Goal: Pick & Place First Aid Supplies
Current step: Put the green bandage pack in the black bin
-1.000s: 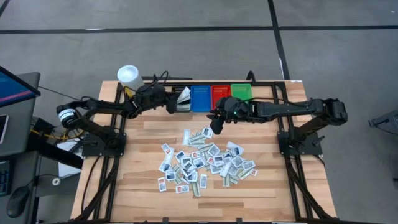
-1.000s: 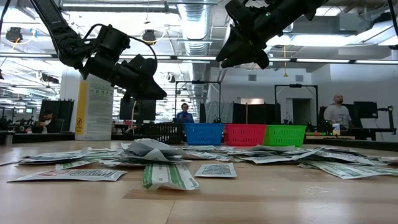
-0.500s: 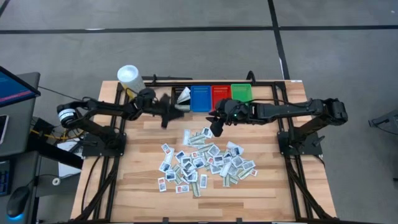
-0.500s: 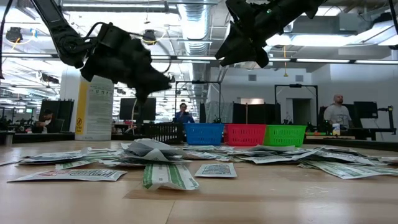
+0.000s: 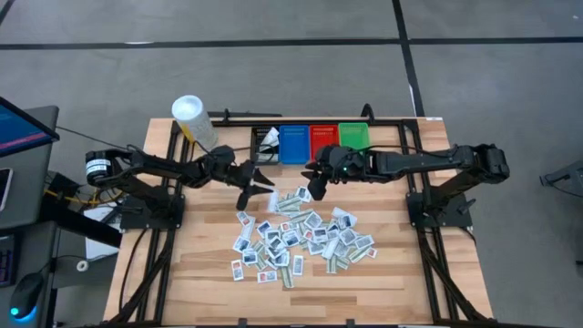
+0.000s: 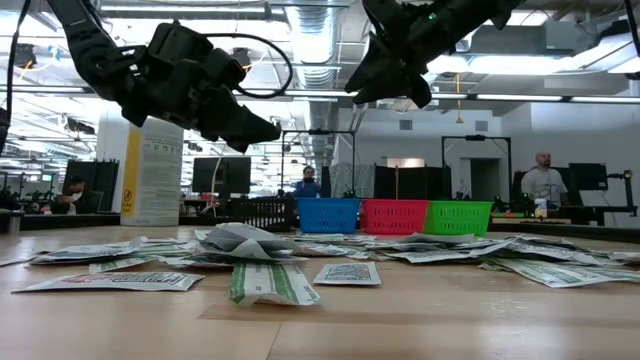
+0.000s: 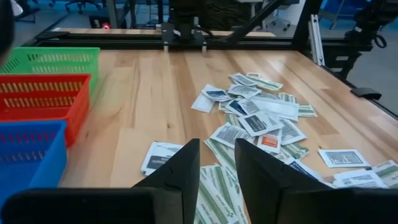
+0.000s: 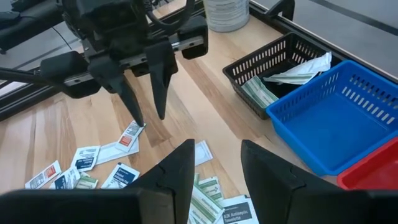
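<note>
The first aid supplies (image 5: 296, 235) lie as a loose pile of small flat packets on the wooden table's middle; they also show in the left wrist view (image 7: 261, 121). A few packets (image 8: 258, 90) lie inside the black bin (image 5: 265, 143). My left gripper (image 5: 256, 185) hangs open above the pile's far left edge, slanting down, nothing between its fingers (image 7: 186, 171); the right wrist view shows it (image 8: 149, 117) over a packet (image 8: 129, 134). My right gripper (image 5: 314, 179) hovers open above the pile's far side, also holding nothing.
Black, blue (image 5: 293, 144), red (image 5: 323, 138) and green (image 5: 353, 135) bins stand in a row at the table's far edge. A white tub (image 5: 191, 115) with a yellow label stands at the far left corner. Bare wood lies left of and in front of the pile. People show in the room behind.
My left gripper has swung from beside the black bin toward the table's near edge, over the pile's far left edge, rolling about its own axis as it went. Its fingers stay apart.
</note>
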